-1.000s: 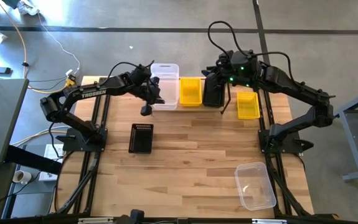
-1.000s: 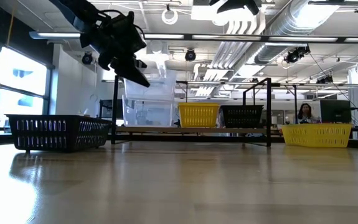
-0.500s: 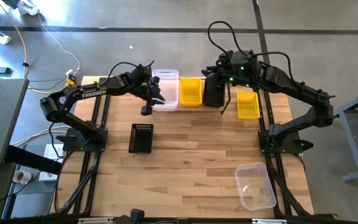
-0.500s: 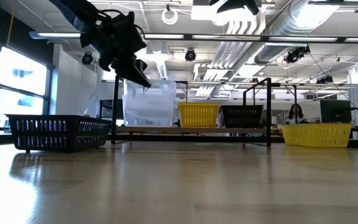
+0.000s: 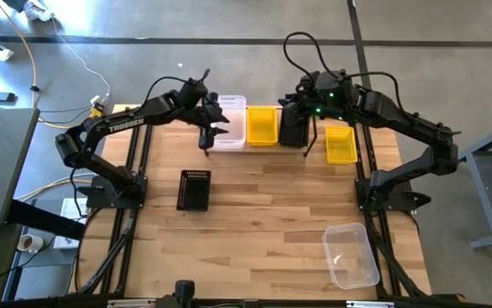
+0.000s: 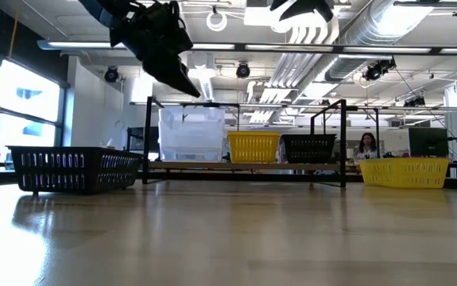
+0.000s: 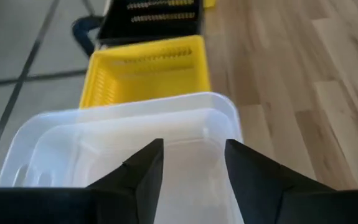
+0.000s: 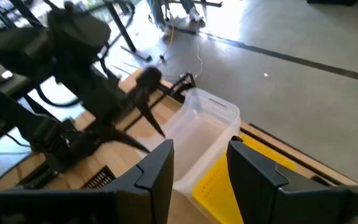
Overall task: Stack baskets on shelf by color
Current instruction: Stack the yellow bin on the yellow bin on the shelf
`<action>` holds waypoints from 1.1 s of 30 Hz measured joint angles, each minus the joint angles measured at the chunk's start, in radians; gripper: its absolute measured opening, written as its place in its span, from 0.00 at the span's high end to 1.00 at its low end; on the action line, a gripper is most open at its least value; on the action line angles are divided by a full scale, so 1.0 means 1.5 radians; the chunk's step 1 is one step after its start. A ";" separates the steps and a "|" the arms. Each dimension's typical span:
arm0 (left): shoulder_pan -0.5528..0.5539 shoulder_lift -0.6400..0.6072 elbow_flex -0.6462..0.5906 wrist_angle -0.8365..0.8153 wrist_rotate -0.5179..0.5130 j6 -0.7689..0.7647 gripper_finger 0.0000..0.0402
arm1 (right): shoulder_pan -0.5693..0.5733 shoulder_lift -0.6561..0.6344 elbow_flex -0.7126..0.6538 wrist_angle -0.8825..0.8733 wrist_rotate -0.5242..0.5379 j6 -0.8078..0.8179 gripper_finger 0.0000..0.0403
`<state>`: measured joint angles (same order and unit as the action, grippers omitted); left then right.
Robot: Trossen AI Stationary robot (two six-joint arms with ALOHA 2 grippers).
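The clear basket [image 5: 228,122] has just been let go. A second ago it was held tilted above the left end of the shelf [image 6: 244,166] by the left gripper [image 5: 209,137]; now it is seen sitting level on the stack at that end, and the left gripper has been raised clear of it, its jaws parted with nothing between them, as the left wrist view confirms. The clear stack is judged to be one basket taller, so that this placement can be taken as finished.

Next to the clear stack, at the middle of the shelf, a yellow basket [image 5: 262,125] is seated, and a black basket [image 5: 292,125] stands at the shelf's right end. The right gripper [image 5: 312,111] is held above that right end, its jaws apart and empty.

Three baskets are left off the shelf: a second yellow basket [image 5: 340,144] just beyond the shelf's right end, a black perforated basket [image 5: 194,189] on the tabletop [image 5: 263,214] in front of the shelf's left end, and a clear basket [image 5: 350,254] well away from the shelf, near the table's front right corner. These are judged still to be stacked by colour.
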<state>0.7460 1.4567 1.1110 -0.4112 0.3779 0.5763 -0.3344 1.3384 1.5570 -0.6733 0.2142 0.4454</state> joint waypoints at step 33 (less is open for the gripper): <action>-0.002 -0.002 0.177 -0.190 -0.040 -0.056 0.61 | 0.139 0.002 -0.001 -0.577 -0.044 0.177 0.67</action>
<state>0.7437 1.4536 1.3769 -0.6961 0.3180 0.4917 -0.1254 1.3415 1.5555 -1.5393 0.1486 0.7115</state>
